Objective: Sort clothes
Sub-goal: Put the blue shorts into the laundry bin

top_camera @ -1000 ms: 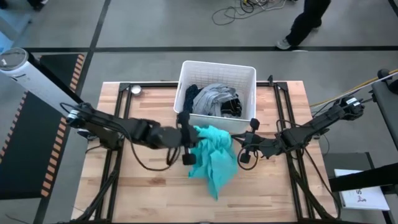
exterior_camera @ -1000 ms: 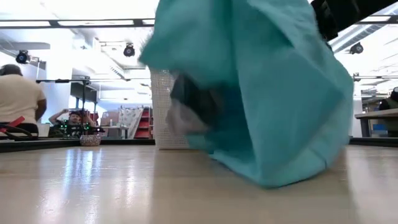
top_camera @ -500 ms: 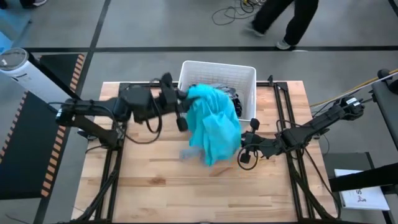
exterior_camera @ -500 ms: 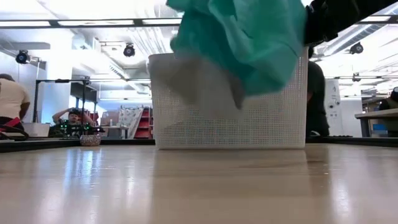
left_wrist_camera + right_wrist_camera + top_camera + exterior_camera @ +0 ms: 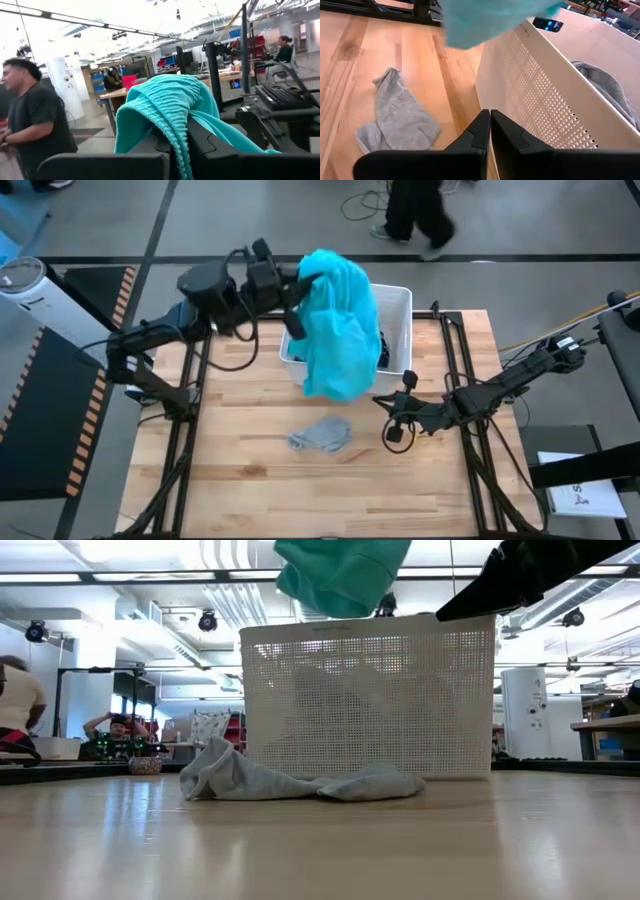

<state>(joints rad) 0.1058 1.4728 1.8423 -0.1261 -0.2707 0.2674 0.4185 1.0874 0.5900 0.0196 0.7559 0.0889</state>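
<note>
— where's the teal garment (image 5: 335, 330)?

— hanging off the left pincer (image 5: 292, 288), clenched on its bunched edge, raised over the white basket (image 5: 400, 298) at the counter's (image 5: 240, 470) twelve o'clock side.

— anything else out?

— a grey garment (image 5: 322, 434) lies crumpled on the counter at the basket's six o'clock. more grey clothes (image 5: 605, 87) sit inside the basket.

— the right pincer (image 5: 392, 418)?

— low at the basket's five o'clock, fingers pressed together, empty.
</note>
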